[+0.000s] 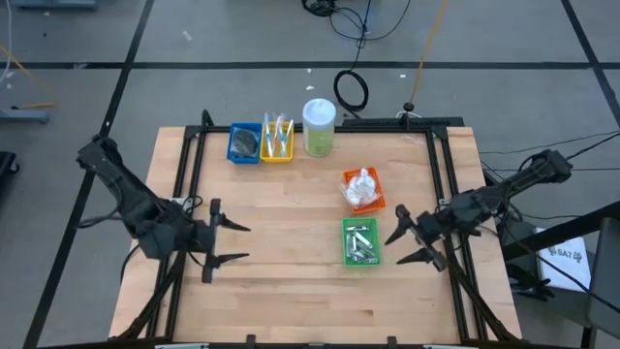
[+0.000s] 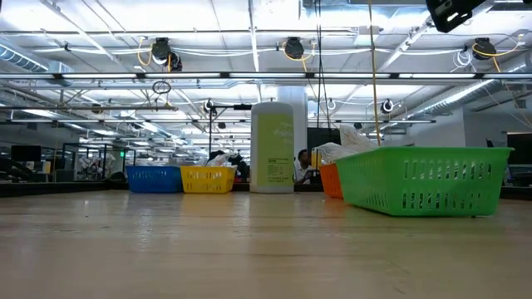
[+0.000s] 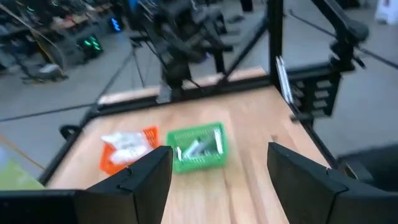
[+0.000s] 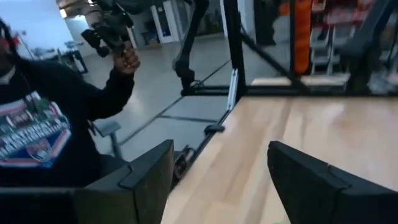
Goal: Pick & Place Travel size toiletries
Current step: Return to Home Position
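Wooden table (image 1: 291, 291) inside a black frame, seen whole from above. Left arm reaches in from the left edge; left gripper (image 1: 244, 242) sits over the left half of the table, fingers spread wide and pointing toward the centre, well apart from all the trays. Right arm reaches in from the right edge; right gripper (image 1: 394, 250) sits just beside the green tray (image 1: 345, 242), on its right side, fingers also spread wide and not touching the tray. In the right wrist view a person (image 4: 37, 134) in a dark printed sweatshirt stands beyond the table's edge, one hand (image 4: 127, 61) raised around a dark device. Tall clear jar (image 1: 319, 126) with a white lid stands upright at the far edge, near centre. To its left, the yellow tray (image 1: 276, 158) and the blue tray (image 1: 232, 145) stand side by side, touching. Orange tray (image 1: 378, 180) stands right of centre, with the green tray just in front of it. Contents: dark grey round pad (image 1: 246, 143) in blue; slim sticks (image 1: 279, 134) in yellow; white crinkly packets (image 1: 362, 186) heaped in orange; small silvery nail clippers in green.
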